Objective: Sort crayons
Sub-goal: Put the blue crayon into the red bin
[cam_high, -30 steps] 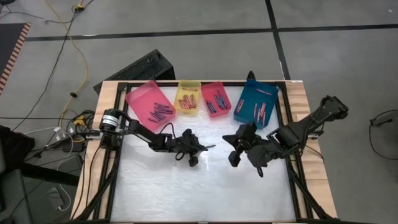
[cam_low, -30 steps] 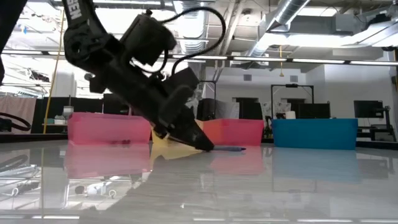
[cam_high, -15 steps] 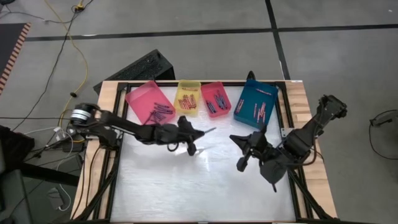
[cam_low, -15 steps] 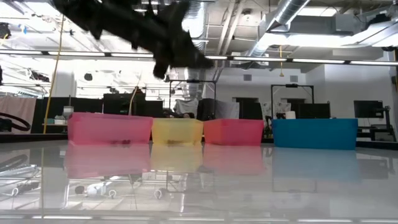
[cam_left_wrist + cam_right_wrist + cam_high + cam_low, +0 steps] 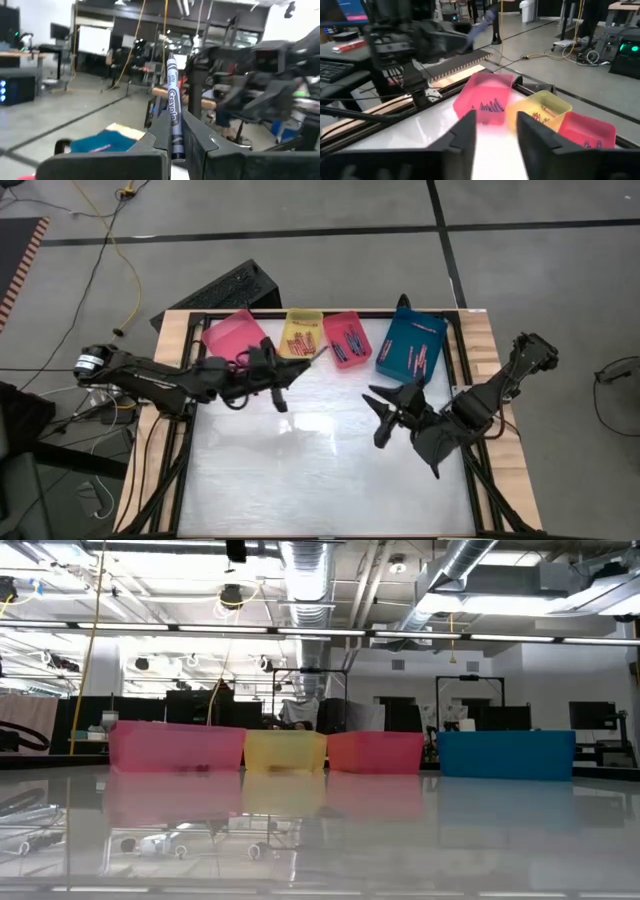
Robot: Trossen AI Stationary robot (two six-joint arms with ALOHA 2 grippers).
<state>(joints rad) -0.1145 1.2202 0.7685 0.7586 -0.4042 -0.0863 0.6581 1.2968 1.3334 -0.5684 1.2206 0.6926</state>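
My left gripper point(image 5: 293, 370) hangs above the table near the pink tray point(image 5: 232, 337) and yellow tray point(image 5: 303, 338), shut on a dark blue crayon point(image 5: 172, 105). The crayon sticks out past the fingertips toward the red tray point(image 5: 346, 338). My right gripper point(image 5: 380, 418) stands open over the table's right half, in front of the blue tray point(image 5: 412, 347), with nothing between its fingers point(image 5: 465, 137). All the trays hold sorted crayons point(image 5: 258, 360). The low view shows neither gripper. My left gripper pinches the crayon's lower end point(image 5: 175, 142) between its two fingers. The fingers lie along the crayon, and most of its length sticks out beyond them. The fingers come about level from the table's left. The crayon is lifted clear of the table.
The pink, yellow, red and blue trays stand in a row along the far edge point(image 5: 285, 752). A wooden frame point(image 5: 170, 360) borders the white table top, whose middle and near part point(image 5: 320, 470) lie bare. A dark box point(image 5: 225, 288) sits beyond the far left corner.
My left gripper has lifted the dark blue crayon off the table's middle and carried it up and toward the far left, to the pink and yellow trays. It has tipped from pointing down at the table to about level. It has risen out of the low view.
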